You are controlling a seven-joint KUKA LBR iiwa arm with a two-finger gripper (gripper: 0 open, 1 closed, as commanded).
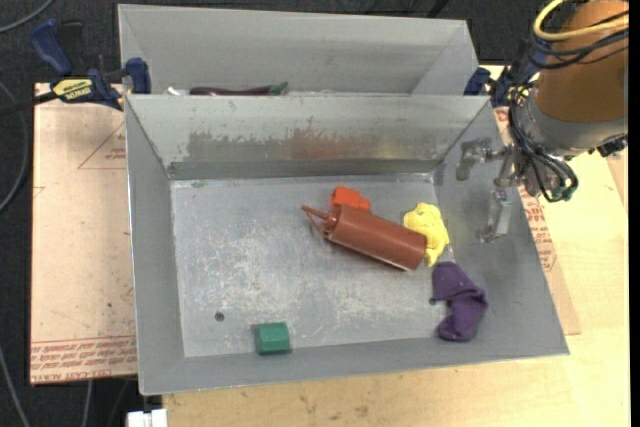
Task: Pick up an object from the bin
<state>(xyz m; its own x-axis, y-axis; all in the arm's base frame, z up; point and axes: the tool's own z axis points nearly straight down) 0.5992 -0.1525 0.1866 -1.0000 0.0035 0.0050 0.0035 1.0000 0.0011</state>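
My gripper [479, 203] hangs over the bin's right wall, its two metal fingers spread open with nothing between them. Nearest to it, a little to the left on the bin floor, lies a crumpled yellow thing [428, 227]. Against that rests a brown-red squeeze bottle [375, 237] on its side, nozzle pointing left. A small orange piece [350, 199] sits just behind the bottle. A purple cloth-like thing [458, 303] lies below the gripper, near the bin's front right corner.
A small green block [272, 338] sits by the front wall, left of the middle. The arm with its orange cover stands outside the bin's right rim. The left half of the floor is bare metal.
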